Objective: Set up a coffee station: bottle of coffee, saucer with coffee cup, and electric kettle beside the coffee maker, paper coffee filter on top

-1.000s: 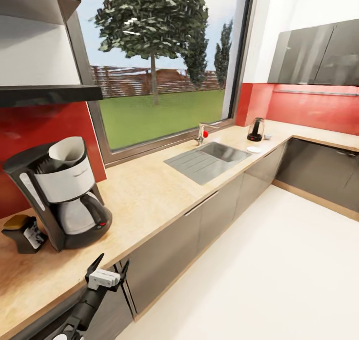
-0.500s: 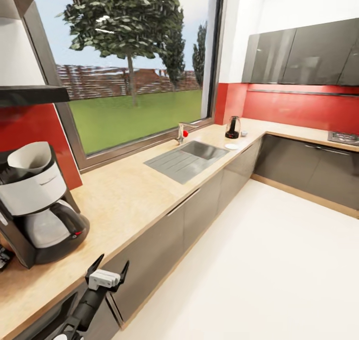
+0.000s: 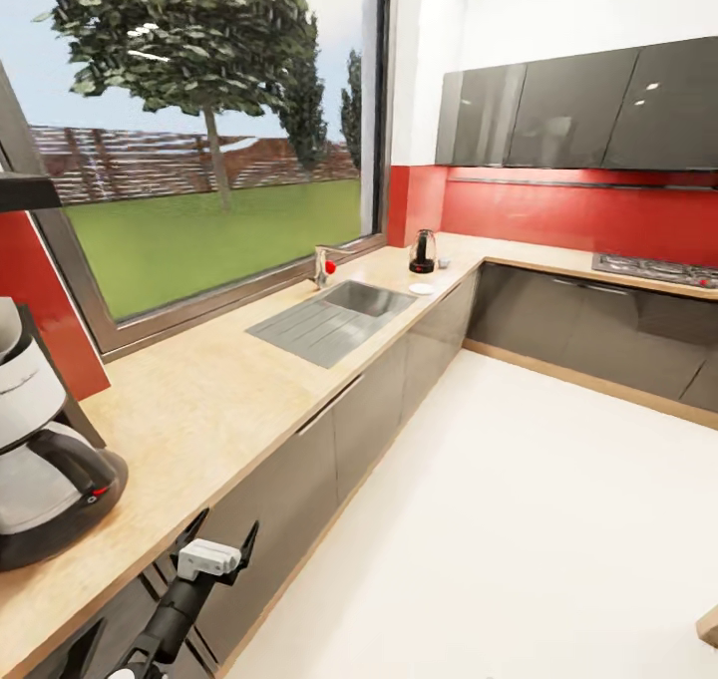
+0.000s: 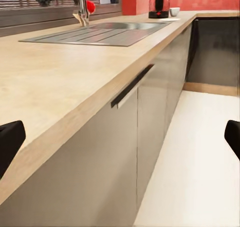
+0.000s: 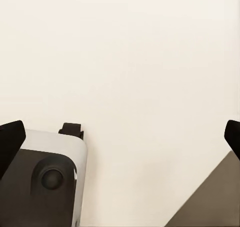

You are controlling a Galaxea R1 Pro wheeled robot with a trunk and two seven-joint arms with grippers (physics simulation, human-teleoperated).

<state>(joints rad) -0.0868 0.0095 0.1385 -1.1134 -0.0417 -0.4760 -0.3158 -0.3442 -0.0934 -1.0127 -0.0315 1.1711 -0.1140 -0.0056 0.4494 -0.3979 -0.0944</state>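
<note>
The coffee maker [image 3: 45, 460] stands on the countertop [image 3: 219, 400] at the head view's left edge, its left part cut off. The bottle of coffee is out of view. Far along the counter, past the sink, stands the electric kettle [image 3: 423, 251] [image 4: 160, 1], with the coffee cup [image 3: 443, 262] [image 4: 174, 11] beside it and the saucer [image 3: 422, 288] in front. A tip of the black kitchen shelf [image 3: 22, 192] shows at upper left. My left gripper [image 3: 217, 541] [image 4: 120, 142] hangs open and empty below the counter's front edge. My right gripper [image 5: 120, 137] is open over the floor.
A steel sink with drainer [image 3: 329, 315] and a tap [image 3: 321, 265] lie midway along the counter. Grey cabinet fronts [image 3: 369, 420] run below it. The counter turns right at the corner toward a hob [image 3: 653, 268]. White floor [image 3: 519, 519] spreads to the right. My base [image 5: 45, 182] is below the right gripper.
The whole head view has swung to the right: the coffee maker slid to the left edge and the bottle of coffee left the picture. My left gripper holds the same open pose.
</note>
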